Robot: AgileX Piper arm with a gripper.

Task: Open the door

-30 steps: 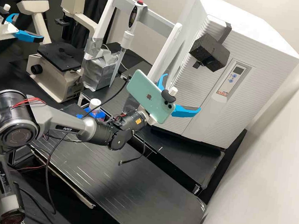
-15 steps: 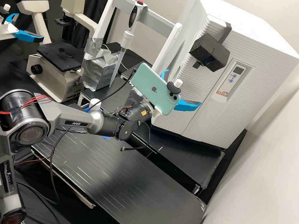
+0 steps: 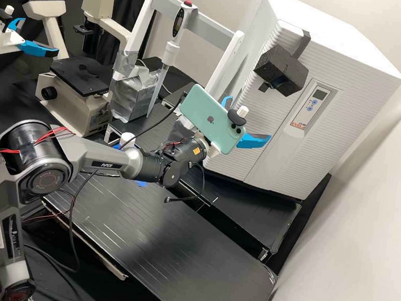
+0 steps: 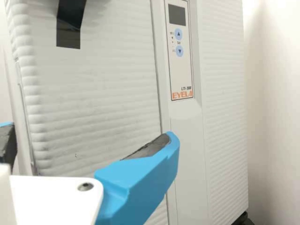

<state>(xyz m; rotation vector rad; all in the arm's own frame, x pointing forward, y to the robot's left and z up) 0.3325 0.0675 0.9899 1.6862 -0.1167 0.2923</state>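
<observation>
In the high view my gripper [image 3: 248,118] is at the front of the white cabinet [image 3: 339,118], its blue fingers spread apart with nothing held between them. The cabinet's ridged door [image 3: 274,118] stands closed, and a black foam block [image 3: 281,72] is fixed on its upper part. In the wrist view my gripper [image 4: 88,137] has one finger before the strip between the door [image 4: 98,103] and the control panel [image 4: 181,70]; the other is beside the door's outer edge. Whether either finger touches the cabinet I cannot tell. A green phone [image 3: 211,119] mounted on the wrist hides part of the gripper.
A white frame [image 3: 196,22] holding a pipette [image 3: 170,53] stands left of the cabinet, with a microscope [image 3: 79,93] farther left. A white-capped bottle [image 3: 127,138] is behind the forearm. The black bench [image 3: 188,260] lies below the arm, and a wall flanks the cabinet.
The arm has moved right and slightly up in the high view, bringing the gripper and phone nearer the cabinet. The door has not moved.
</observation>
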